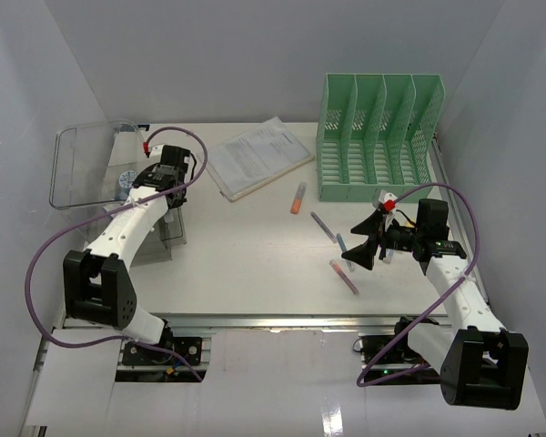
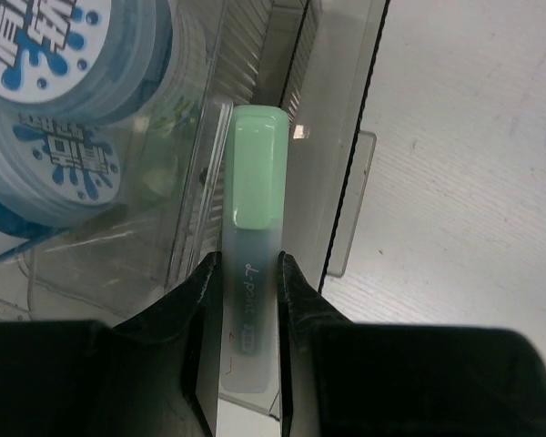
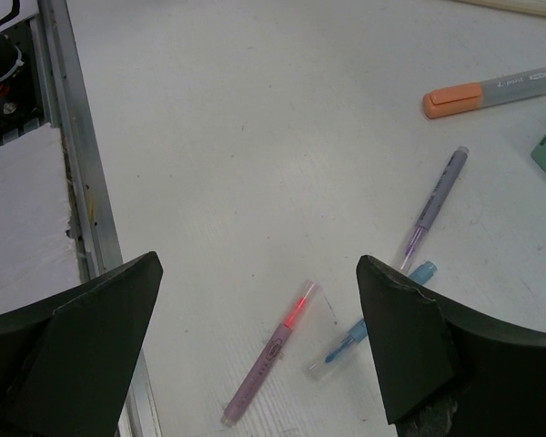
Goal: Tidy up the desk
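The desk [image 1: 255, 273] is a white tabletop with a metal rail [image 1: 273, 320] along its front. My left gripper [image 1: 170, 193] [image 2: 248, 264] is shut on a mint-green capped highlighter [image 2: 255, 209], held over the edge of a clear plastic bin [image 1: 82, 164]. My right gripper [image 1: 364, 250] [image 3: 259, 264] is open and empty above loose pens: a pink pen [image 3: 273, 350] [image 1: 344, 276], a blue pen [image 3: 369, 332] [image 1: 340, 243] and a purple pen [image 3: 432, 205] [image 1: 322, 225]. An orange-capped highlighter [image 3: 491, 91] [image 1: 298, 198] lies farther back.
A mint-green slotted file rack [image 1: 378, 137] stands at the back right. A stack of papers [image 1: 255, 157] lies at the back middle. The clear bin [image 2: 118, 264] holds blue-and-white round tubs [image 2: 55, 155]. The rail [image 3: 73, 164] runs in front of the pens.
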Robot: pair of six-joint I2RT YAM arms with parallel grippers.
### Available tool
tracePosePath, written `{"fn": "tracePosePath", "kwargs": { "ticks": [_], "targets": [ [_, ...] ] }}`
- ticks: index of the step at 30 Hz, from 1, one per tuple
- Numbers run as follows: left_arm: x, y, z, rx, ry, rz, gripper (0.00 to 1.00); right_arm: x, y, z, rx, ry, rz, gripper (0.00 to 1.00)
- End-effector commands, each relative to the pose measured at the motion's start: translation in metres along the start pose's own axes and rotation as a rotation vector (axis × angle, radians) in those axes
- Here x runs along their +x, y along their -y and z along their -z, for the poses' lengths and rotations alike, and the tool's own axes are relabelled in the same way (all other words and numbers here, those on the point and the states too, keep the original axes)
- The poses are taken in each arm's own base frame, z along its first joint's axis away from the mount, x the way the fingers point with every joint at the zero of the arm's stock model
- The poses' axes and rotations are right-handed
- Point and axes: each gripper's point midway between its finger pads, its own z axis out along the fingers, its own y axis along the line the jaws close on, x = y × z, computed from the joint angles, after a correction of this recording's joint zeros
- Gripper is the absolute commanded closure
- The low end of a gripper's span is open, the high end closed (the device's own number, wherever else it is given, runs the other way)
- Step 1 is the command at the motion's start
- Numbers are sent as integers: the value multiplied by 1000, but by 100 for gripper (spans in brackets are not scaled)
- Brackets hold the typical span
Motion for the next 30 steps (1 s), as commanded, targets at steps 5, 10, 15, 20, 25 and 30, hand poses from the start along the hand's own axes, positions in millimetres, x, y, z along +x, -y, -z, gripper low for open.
{"fn": "tracePosePath", "kwargs": {
  "ticks": [5, 10, 15, 20, 25, 30],
  "targets": [
    [-26, -9, -9, -113, 55, -50, 85, 2, -1, 0, -10, 5, -9, 6],
    [-23, -3, -11, -83, 40, -62, 52, 2, 0, -4, -22, 9, -25, 6],
    [-24, 16, -3, 46, 29, -53, 20, 4, 29, -31, 117, -149, -55, 5],
    [-28, 41, 17, 242, 34, -42, 7, -15, 54, -81, 220, -263, -111, 6],
    [-29, 80, 72, 617, 66, -62, 2, -4, 113, -130, 494, -378, -260, 10],
    [-25, 92, 130, 878, 111, -32, 2, 16, 157, -184, 656, -495, -385, 10]
  ]
}}
